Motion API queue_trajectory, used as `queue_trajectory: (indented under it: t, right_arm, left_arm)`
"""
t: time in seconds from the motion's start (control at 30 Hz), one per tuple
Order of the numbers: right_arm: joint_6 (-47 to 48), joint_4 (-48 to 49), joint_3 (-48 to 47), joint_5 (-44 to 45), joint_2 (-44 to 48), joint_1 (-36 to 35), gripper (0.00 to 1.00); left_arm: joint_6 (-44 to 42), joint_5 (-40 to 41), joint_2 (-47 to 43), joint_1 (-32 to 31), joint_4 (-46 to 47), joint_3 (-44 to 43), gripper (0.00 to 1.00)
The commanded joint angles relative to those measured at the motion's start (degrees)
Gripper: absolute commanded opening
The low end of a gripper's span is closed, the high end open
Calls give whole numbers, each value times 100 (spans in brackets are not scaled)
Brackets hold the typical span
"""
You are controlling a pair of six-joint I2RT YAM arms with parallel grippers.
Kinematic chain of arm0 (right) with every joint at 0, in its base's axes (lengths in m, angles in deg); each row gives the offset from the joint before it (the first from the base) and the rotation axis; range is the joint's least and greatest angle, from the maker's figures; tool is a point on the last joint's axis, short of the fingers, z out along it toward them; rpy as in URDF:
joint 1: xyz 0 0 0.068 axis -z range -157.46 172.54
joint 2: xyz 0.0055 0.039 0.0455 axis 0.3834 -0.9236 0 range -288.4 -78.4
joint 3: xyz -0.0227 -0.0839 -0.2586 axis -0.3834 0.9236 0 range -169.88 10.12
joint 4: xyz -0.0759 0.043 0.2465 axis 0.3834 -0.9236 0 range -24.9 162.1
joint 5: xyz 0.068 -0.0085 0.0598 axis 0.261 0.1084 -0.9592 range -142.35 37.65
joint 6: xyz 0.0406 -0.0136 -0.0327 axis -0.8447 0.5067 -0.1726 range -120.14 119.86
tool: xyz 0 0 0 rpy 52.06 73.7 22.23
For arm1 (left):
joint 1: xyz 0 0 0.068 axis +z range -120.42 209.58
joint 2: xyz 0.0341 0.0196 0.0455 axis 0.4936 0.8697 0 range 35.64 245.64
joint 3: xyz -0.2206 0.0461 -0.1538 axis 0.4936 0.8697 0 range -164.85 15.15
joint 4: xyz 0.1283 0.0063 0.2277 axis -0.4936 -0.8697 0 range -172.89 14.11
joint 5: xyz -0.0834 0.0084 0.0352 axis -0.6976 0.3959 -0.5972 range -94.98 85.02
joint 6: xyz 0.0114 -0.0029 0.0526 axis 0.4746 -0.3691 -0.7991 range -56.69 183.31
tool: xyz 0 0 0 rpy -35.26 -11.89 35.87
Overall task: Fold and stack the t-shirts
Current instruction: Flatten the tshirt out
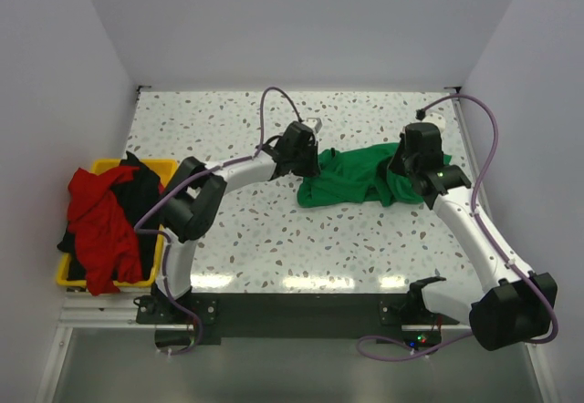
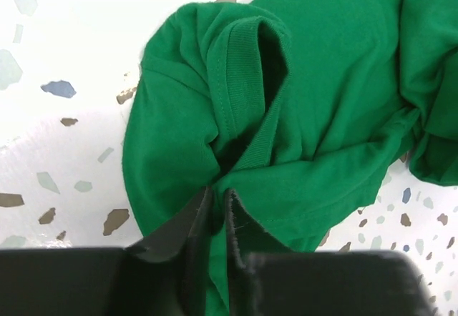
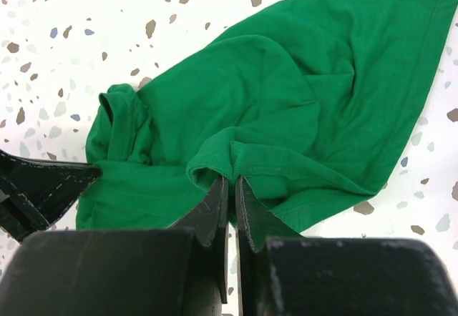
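**Both grippers pinched on the green t-shirt at mid-table**

Seen from the top external camera, the green t-shirt (image 1: 360, 177) lies crumpled right of centre on the speckled table (image 1: 274, 230). The left gripper (image 1: 308, 166) is at its left edge and the right gripper (image 1: 404, 177) at its right part. At the left edge of the frame a yellow bin (image 1: 64, 275) holds a red t-shirt (image 1: 100, 225) draped over its front rim. A black t-shirt (image 1: 141, 189) is heaped behind and beside the red one. From this height I cannot tell how either gripper's fingers stand.

Next, the left wrist view: the green t-shirt (image 2: 329, 80) fills the middle and right of the frame, with its ribbed collar (image 2: 243, 80) folded open in the upper centre. At bottom centre the left gripper (image 2: 219, 196) has its fingers drawn almost together, a fold of the shirt's lower edge caught between them.

Last, the right wrist view: the green t-shirt (image 3: 286, 94) spreads from the lower left to the upper right over the table (image 3: 71, 44). The right gripper (image 3: 230, 184) at bottom centre has its fingers pressed together on a stitched hem of the shirt.
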Motion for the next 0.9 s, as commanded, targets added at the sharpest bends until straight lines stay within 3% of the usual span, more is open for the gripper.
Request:
queue_trajectory:
  t: [0.0,0.03,0.23,0.53,0.87]
  right_arm:
    - [31,169,-40,137,60,16,0]
    - [31,152,-58,146,69,24,0]
    - [31,-15,-216,313,175,16,0]
    - [162,-797,-1322,1068,350,24,0]
    - [470,-1685,-3044,1895,816,33,0]
  left_arm:
    - [-9,-203,-251,16,239,115,6]
    - [0,-203,-294,7,247,150,1]
    - [26,121,-979,16,11,397,0]
    - [79,1360,-3105,226,-990,248,0]
    - [-193,2617,-5302,270,-2143,-911,0]
